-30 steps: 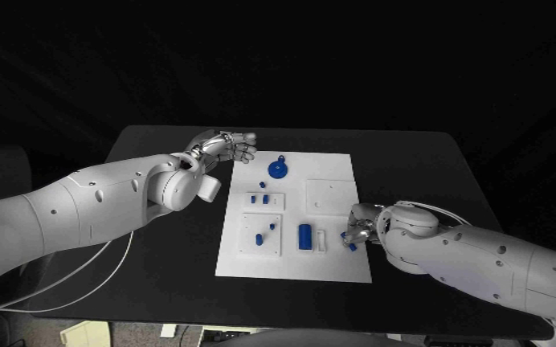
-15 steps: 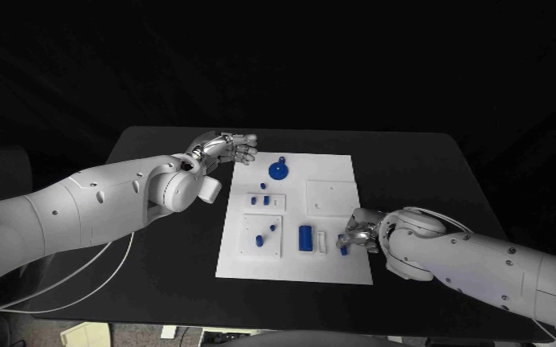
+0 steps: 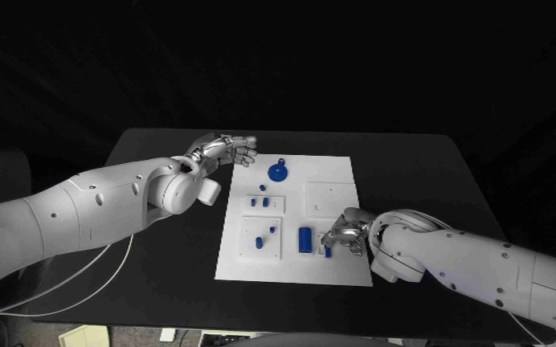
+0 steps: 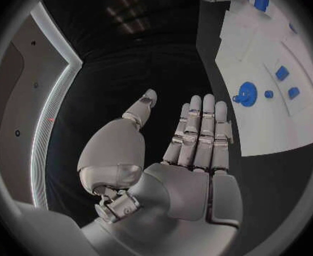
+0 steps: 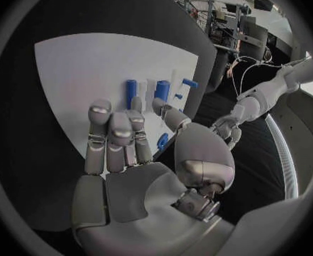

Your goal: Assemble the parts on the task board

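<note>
The white task board (image 3: 336, 167) lies in the middle of the black table. On it are a round blue gear-like part (image 3: 277, 171), several small blue pegs (image 3: 265, 199) and a blue cylinder (image 3: 304, 237). My right hand (image 3: 349, 233) hovers over the board's near right part, and a small blue part (image 3: 329, 252) shows at its fingertips. That same small blue part (image 5: 162, 141) sits tucked under the thumb of my right hand (image 5: 135, 153), which appears to pinch it. My left hand (image 3: 227, 149) is off the board's far left corner, holding nothing. In the wrist view my left hand (image 4: 192, 148) has straight fingers.
Bare black table (image 3: 429, 170) runs round the board on all sides. A raised white square (image 3: 329, 195) sits on the board's right half. A narrow white slot piece (image 3: 321, 240) stands beside the blue cylinder.
My right hand has moved left over the board's near edge, and the small blue part has moved with it toward the blue cylinder. My left hand has stayed put.
</note>
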You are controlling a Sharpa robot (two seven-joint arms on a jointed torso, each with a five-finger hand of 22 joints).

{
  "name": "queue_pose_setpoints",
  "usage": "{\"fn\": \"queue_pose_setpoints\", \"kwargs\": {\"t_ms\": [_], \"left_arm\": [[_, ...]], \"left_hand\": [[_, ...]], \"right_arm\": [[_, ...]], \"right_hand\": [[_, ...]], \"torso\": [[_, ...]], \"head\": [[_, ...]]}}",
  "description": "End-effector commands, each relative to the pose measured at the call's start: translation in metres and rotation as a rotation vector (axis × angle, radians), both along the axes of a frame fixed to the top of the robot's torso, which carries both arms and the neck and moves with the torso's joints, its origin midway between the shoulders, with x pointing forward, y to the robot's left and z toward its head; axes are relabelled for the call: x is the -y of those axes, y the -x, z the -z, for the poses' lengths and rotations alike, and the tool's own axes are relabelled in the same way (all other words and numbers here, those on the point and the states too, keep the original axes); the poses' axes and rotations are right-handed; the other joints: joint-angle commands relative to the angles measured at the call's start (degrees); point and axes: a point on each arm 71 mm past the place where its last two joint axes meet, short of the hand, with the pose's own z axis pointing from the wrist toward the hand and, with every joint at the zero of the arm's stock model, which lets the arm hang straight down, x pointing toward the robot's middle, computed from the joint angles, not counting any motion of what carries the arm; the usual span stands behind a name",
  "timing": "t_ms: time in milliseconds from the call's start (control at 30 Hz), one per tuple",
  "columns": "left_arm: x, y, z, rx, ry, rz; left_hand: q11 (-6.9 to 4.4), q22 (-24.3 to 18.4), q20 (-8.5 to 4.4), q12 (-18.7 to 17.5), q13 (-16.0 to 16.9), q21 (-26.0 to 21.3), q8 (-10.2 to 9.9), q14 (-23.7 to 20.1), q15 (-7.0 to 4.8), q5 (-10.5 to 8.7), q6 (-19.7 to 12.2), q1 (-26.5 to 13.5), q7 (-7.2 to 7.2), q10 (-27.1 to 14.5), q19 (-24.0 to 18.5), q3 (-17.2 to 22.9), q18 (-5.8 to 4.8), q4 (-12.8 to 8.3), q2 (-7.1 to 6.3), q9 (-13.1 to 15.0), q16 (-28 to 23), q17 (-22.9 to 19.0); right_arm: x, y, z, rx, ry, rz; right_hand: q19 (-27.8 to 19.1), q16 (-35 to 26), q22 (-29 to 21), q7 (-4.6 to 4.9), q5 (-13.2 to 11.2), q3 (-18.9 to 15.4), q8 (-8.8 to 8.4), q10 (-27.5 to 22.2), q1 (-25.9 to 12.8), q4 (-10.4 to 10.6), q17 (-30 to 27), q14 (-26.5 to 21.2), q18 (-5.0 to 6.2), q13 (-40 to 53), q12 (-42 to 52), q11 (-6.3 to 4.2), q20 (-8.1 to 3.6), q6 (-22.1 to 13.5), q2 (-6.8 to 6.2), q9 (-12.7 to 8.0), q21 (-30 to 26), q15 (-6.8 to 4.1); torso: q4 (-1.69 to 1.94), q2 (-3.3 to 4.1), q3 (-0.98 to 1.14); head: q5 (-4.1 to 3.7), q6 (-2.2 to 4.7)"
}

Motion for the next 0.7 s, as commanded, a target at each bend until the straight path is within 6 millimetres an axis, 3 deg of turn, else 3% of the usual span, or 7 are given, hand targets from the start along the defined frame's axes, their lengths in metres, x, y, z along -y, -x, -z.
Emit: {"fn": "queue_pose_setpoints", "kwargs": {"t_ms": [33, 433, 567, 633, 700], "left_arm": [[0.0025, 0.0004, -0.0011, 0.001, 0.014, 0.015], [0.0011, 0.0004, -0.001, 0.0, 0.013, 0.013], [0.0011, 0.0004, -0.001, 0.0, 0.013, 0.014], [0.002, 0.0003, -0.001, 0.0, 0.014, 0.016], [0.0023, 0.0003, -0.001, 0.0, 0.014, 0.017]], "left_hand": [[0.19, 0.1, 0.15, -0.2, -0.1, -0.3, 0.2, 0.4, 0.15, -0.08, -0.2, -0.2, -0.05, 0.1, 0.2, 0.0, 0.99, 0.4, 0.3, -0.1, -0.4, 0.1], [0.18, 0.1, 0.15, -0.2, -0.1, -0.3, 0.3, 0.5, 0.15, -0.09, -0.1, -0.2, -0.06, 0.1, 0.2, 0.0, 0.98, 0.4, 0.28, -0.1, -0.4, 0.1], [0.18, 0.1, 0.15, -0.2, -0.1, -0.3, 0.3, 0.5, 0.15, -0.09, -0.1, -0.2, -0.07, 0.1, 0.2, 0.0, 0.98, 0.4, 0.28, -0.1, -0.4, 0.1], [0.18, 0.1, 0.15, -0.2, -0.1, -0.3, 0.3, 0.5, 0.15, -0.09, -0.1, -0.2, -0.07, 0.1, 0.2, 0.0, 0.98, 0.4, 0.28, -0.1, -0.4, 0.1], [0.17, 0.1, 0.15, -0.2, -0.1, -0.3, 0.3, 0.5, 0.15, -0.09, -0.1, -0.2, -0.07, 0.1, 0.2, 0.0, 0.98, 0.4, 0.28, -0.1, -0.4, 0.1]], "right_arm": [[0.0011, -0.001, 0.0019, -0.023, -0.024, 0.012], [0.0069, -0.0001, 0.0026, -0.012, 0.066, -0.051], [0.0085, -0.0018, 0.0044, 0.0, 0.143, -0.098], [0.0088, -0.0025, 0.0057, -0.008, 0.162, -0.102], [0.0079, -0.0041, 0.0069, -0.005, 0.186, -0.112]], "right_hand": [[0.1, 0.3, 0.7, -0.03, 0.2, -0.4, 0.1, 0.3, -0.3, -0.1, 0.1, -0.1, 1.65, -0.1, 0.3, 0.04, -0.34, 0.4, -0.09, 0.0, 0.2, -0.45], [0.0, 0.2, 0.7, -0.04, -0.8, -1.0, -0.06, 0.2, -0.6, -0.3, 0.1, -0.1, 1.65, -0.1, 0.3, 0.04, -0.44, 0.4, -0.3, 0.0, 0.1, -0.46], [0.0, 0.2, 0.7, -0.12, -4.3, -1.6, -0.23, 0.1, -1.1, -0.1, 0.1, -0.2, 1.65, -0.1, 0.2, 0.05, -0.49, 0.5, -0.72, 0.0, -0.1, -0.47], [-0.1, 0.1, 0.7, -0.11, -7.3, -1.7, -0.36, 0.1, -1.7, 0.5, 0.1, -0.2, 1.65, -0.1, 0.2, 0.0, -0.49, 0.6, -1.49, -0.1, -0.2, -0.5], [-0.1, 0.1, 0.7, -0.09, -8.6, -2.0, -0.42, 0.0, -2.7, 1.1, 0.2, -0.2, 1.65, -0.1, 0.2, -0.01, -0.44, 0.7, -2.37, -0.1, -0.2, -0.49]], "torso": [[-0.03, -0.01, -0.05], [-0.03, 0.0, 0.05], [-0.06, 0.0, 0.06], [-0.12, 0.0, 0.06], [-0.11, 0.01, 0.04]], "head": [[0.01, 0.05], [0.17, -0.04], [0.21, -0.07], [0.16, -0.05], [0.13, -0.07]]}}
